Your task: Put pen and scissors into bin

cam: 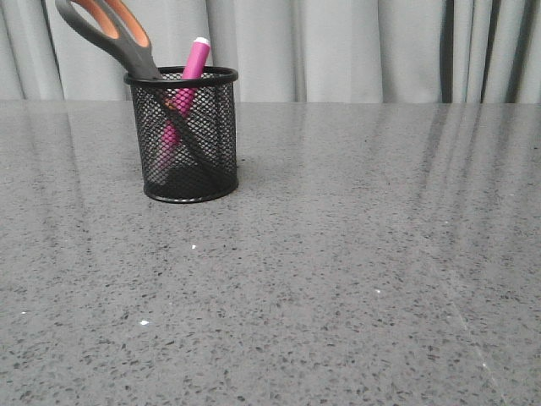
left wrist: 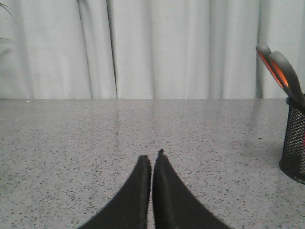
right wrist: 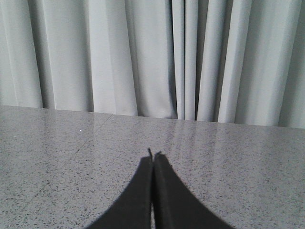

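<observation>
The bin (cam: 188,144), a black wire-mesh cup, stands on the grey table at the back left in the front view. The magenta pen (cam: 191,69) stands in it, its white end above the rim. The scissors (cam: 114,30) stand in it blades down, the grey and orange handles leaning up to the left. In the left wrist view the bin (left wrist: 295,143) and the scissors' handles (left wrist: 283,71) show at the frame's edge. My left gripper (left wrist: 152,156) is shut and empty over bare table, apart from the bin. My right gripper (right wrist: 153,156) is shut and empty over bare table.
A grey speckled table (cam: 338,279) fills the front view. Pale grey curtains (cam: 355,42) hang behind its far edge. Neither arm shows in the front view.
</observation>
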{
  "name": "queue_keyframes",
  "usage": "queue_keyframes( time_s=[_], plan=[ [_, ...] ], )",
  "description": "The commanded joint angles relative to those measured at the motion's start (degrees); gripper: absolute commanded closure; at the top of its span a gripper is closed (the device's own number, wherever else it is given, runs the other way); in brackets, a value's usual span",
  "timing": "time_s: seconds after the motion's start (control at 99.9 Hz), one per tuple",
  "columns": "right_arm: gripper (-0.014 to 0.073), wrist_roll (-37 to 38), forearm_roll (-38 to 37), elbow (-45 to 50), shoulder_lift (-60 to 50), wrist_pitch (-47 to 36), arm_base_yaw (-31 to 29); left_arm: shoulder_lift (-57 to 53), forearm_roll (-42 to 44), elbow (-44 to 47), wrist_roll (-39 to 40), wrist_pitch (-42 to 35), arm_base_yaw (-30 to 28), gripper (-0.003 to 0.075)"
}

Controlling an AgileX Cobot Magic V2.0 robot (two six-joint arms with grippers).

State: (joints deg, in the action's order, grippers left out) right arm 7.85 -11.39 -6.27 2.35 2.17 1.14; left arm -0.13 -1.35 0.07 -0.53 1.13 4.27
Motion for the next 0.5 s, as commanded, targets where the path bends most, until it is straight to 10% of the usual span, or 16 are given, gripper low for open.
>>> queue_keyframes(
  time_s=[0.0,0.49],
  plan=[
    [0.0668,-0.5,0.0,-1.5,0.5,-4.1,-0.3,-1.5,-0.2,1.3,0.5,-4.2,-0.1,0.0741],
    [0.0668,-7.1,12.3,6.4,-0.1,-2.2,-0.3,-1.5,-0.2,1.3,0.5,-4.2,-0.1,0.0741]
  ],
)
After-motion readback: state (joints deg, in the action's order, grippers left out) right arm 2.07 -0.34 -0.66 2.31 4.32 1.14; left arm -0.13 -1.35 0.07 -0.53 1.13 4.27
